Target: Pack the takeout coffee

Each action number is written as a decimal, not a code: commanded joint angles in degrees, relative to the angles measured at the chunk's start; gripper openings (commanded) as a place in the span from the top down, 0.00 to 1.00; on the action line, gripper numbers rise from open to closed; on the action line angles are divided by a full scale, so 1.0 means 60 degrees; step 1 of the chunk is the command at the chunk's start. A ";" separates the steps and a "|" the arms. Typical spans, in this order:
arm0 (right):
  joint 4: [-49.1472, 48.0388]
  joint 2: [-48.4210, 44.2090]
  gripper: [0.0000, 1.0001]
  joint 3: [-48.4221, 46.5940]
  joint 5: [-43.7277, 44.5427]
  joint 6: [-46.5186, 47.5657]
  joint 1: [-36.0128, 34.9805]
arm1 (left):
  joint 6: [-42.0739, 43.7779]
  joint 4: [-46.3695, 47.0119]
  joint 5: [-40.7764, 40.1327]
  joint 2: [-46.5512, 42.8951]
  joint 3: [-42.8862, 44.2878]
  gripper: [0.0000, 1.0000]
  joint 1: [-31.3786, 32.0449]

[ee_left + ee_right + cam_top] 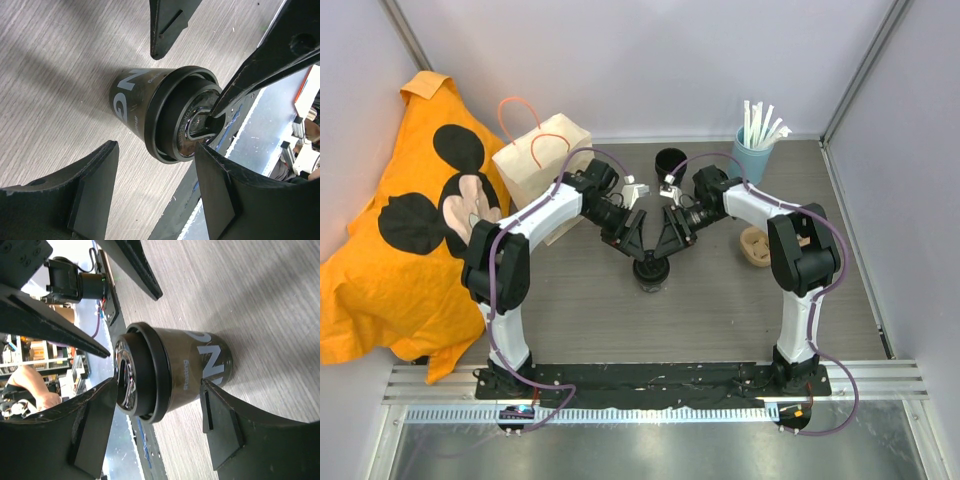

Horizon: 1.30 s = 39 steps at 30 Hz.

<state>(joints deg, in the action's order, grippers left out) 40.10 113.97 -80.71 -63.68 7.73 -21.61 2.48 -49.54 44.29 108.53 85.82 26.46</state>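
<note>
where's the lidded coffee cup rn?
Top view: the coffee cup stands upright in the middle of the table, the left gripper and right gripper flanking it; another black cup sits farther back, right of the paper bag.

A grey wood-grain worktop [720,300] forms the floor of a booth closed in by plain pale lilac-grey walls [650,60] at the back and on both sides. Slim grey metal struts [865,65] run up the two rear corners. Along the near edge lie a ribbed aluminium rail [650,413] and a shiny steel sheet [650,455]. The light is soft and even, with bright glare on the steel
</note>
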 commanded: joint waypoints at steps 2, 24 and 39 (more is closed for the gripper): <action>0.0699 -0.0304 0.27 0.0077 -0.0504 0.0821 0.0100 | 0.0173 0.0185 0.0367 -0.0262 -0.0007 0.34 -0.0015; 0.0803 0.0355 0.34 0.0253 -0.0871 0.1085 0.0100 | 0.0158 0.0273 -0.0262 0.0251 -0.0182 0.34 0.0073; 0.0438 0.0882 0.43 0.0545 -0.0388 0.1027 0.0100 | 0.0158 0.0273 -0.1024 0.0646 -0.0299 0.35 0.0146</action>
<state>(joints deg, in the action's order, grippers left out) 45.10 117.80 -77.91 -70.00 12.93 -20.62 2.00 -49.25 43.53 110.15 84.95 26.76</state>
